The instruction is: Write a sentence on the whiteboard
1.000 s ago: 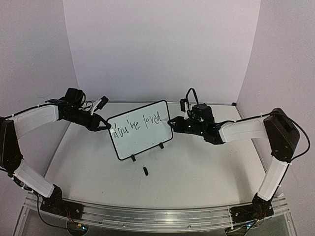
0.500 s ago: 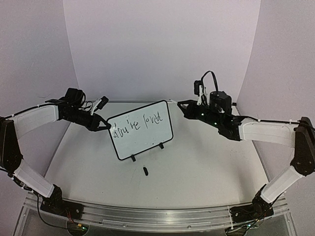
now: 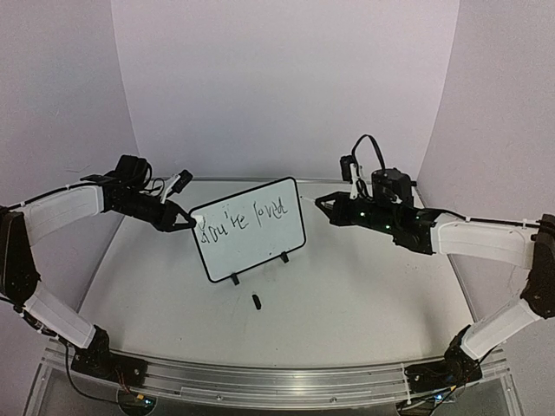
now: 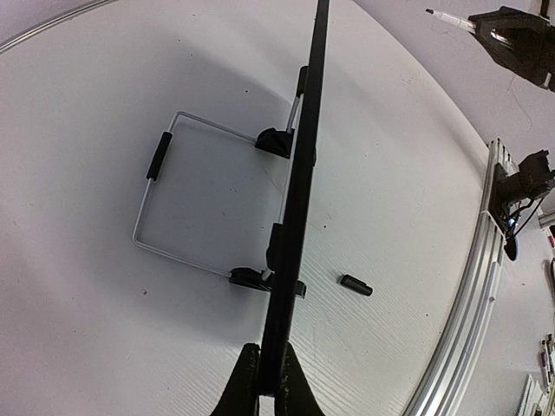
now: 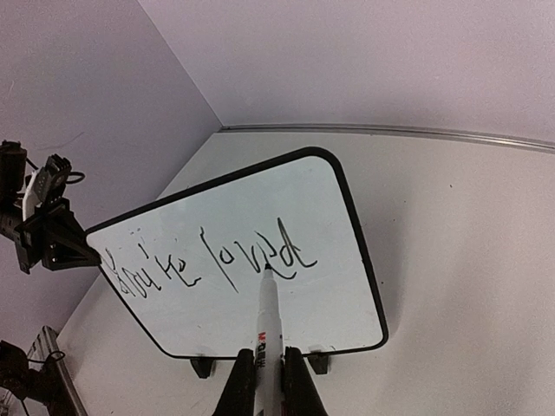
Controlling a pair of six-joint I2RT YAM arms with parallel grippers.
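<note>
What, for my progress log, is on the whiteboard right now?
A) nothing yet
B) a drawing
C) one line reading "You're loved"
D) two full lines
C: the whiteboard shows the sentence as a single line, "You're loved", with bare white below.

Left arm: elbow out far left, forearm running level toward centre, left claw [image 3: 184,221] pinched tight on board [image 3: 251,247] edge. Right arm: elbow out far right, forearm long and near level, wrist raised, right claw [image 3: 323,204] clamped round marker [image 5: 268,316], fingers [image 5: 242,381] pointing left
</note>
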